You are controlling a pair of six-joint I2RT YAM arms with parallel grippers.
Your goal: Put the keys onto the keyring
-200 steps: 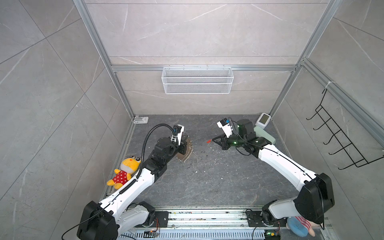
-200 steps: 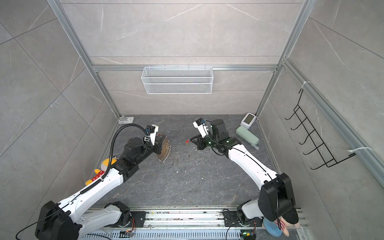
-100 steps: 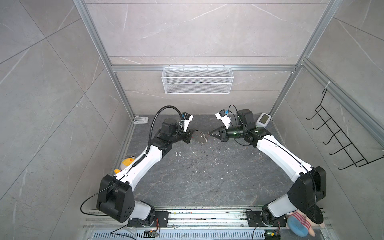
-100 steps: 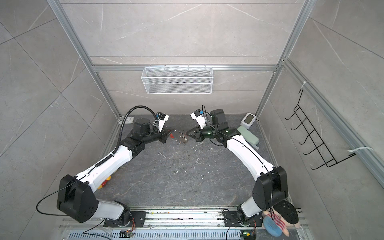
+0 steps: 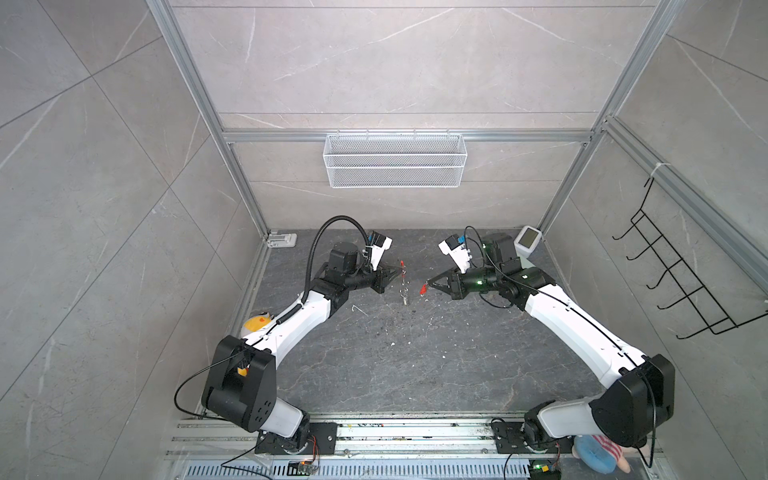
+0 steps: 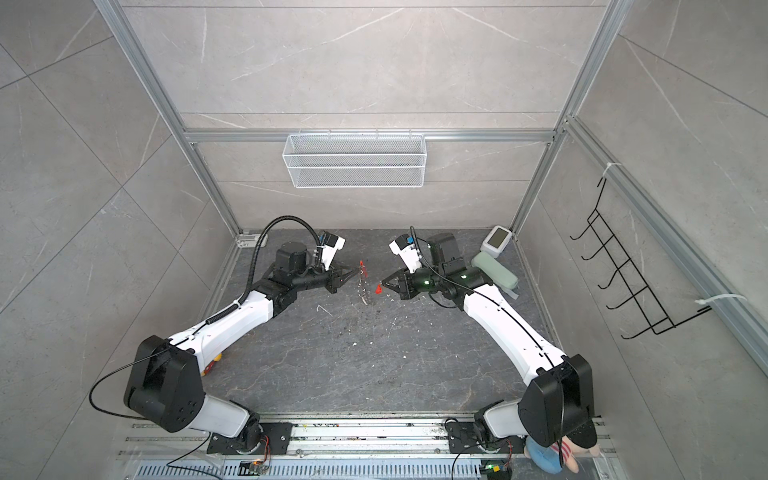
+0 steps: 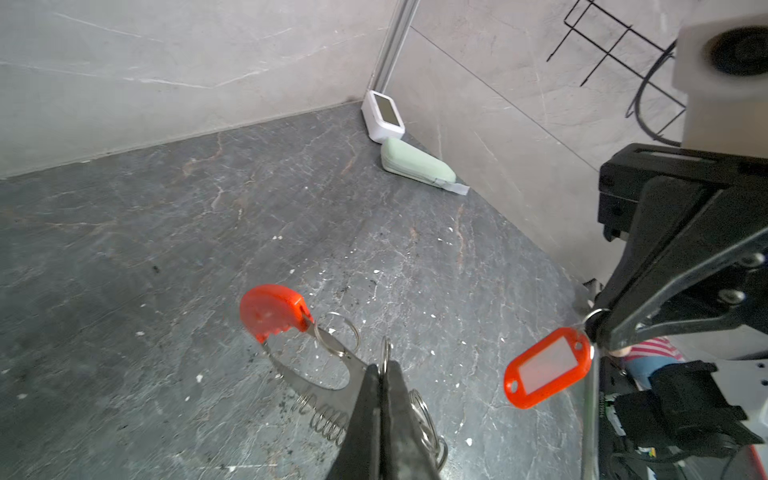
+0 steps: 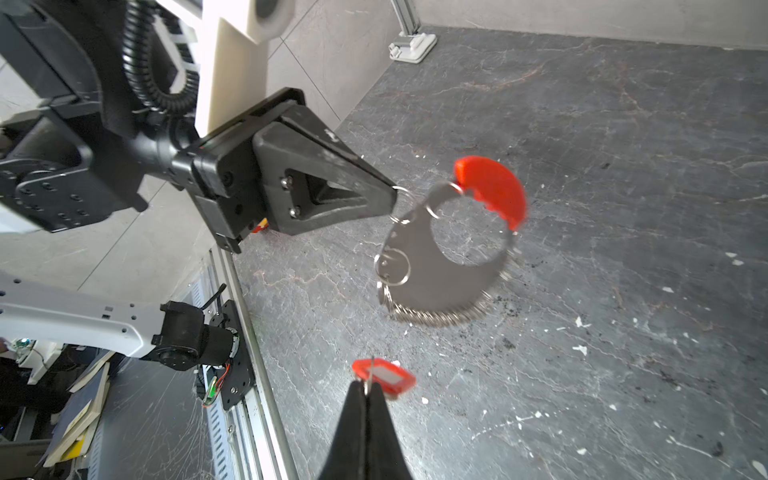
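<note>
The keyring (image 8: 432, 270) is a grey metal crescent fringed with small silver loops and capped by a curved red strip (image 7: 270, 309). It hangs in the air below my left gripper (image 7: 384, 365), which is shut on one of its small rings. In both top views the keyring (image 5: 403, 284) (image 6: 363, 284) is seen edge-on above the dark floor. The keys show as a red tag with a white label (image 7: 548, 372) (image 8: 384, 376), dangling from my right gripper (image 8: 365, 386), which is shut on the tag's ring. The two grippers (image 5: 400, 272) (image 5: 429, 284) face each other, a short gap apart.
A white mesh basket (image 5: 395, 160) hangs on the back wall and a black hook rack (image 5: 681, 282) on the right wall. A white device (image 6: 498, 240) and a pale green case (image 6: 494, 270) lie in the back right corner. Plush toys sit at the left (image 5: 257, 324) and front right (image 6: 552, 453).
The left arm has stretched toward the back and centre, turning the keyring to hang edge-on. The right gripper with the tag has lifted slightly and now points at the keyring.
</note>
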